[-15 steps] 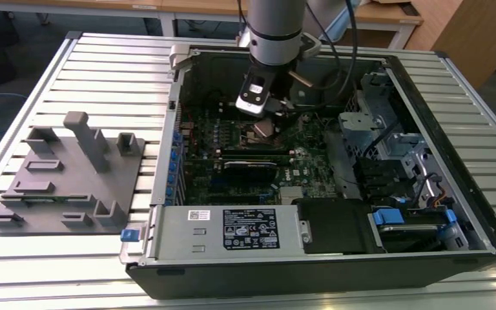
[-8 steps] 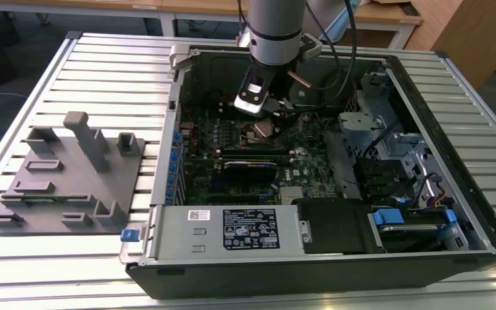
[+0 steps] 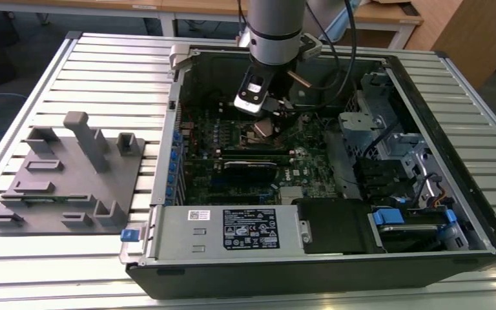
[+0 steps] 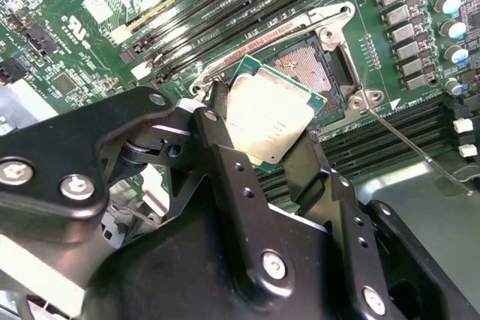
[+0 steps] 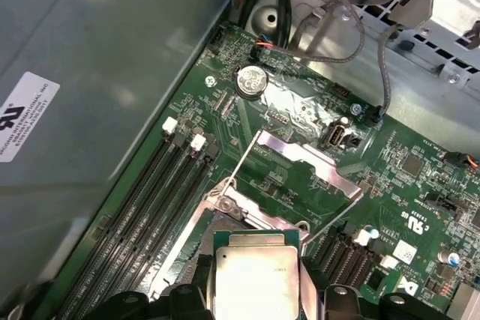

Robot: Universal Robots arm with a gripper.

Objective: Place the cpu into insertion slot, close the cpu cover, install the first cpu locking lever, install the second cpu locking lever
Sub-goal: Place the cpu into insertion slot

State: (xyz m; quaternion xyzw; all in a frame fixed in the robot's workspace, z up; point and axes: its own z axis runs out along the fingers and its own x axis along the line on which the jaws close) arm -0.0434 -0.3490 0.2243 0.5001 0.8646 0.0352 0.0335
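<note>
My gripper (image 4: pixel 262 131) is shut on the cpu (image 4: pixel 271 119), a small square chip with a silvery top, pinched by its edges between the two black fingers (image 4: pixel 225 148). The chip is tilted and hangs just above the insertion slot (image 4: pixel 309 67), whose dark centre shows beyond it. In the first wrist view the cpu (image 5: pixel 255 279) is in front of the slot's metal rim (image 5: pixel 251 213). The cpu cover (image 5: pixel 300 151) stands swung open behind the slot. A thin wire lever (image 5: pixel 241 157) is raised beside the slot, and another lever (image 4: pixel 409 144) sticks out over the memory slots. In the exterior view the gripper (image 3: pixel 263 117) hangs inside the case.
The open computer case (image 3: pixel 454 84) lies on a slatted metal table (image 3: pixel 101 71). Long black memory slots (image 4: pixel 247 5) flank the socket. Cables (image 5: pixel 352 43) and a metal drive cage (image 3: pixel 386 123) are near the board. A grey fixture block (image 3: pixel 67 174) stands on the exterior view's left.
</note>
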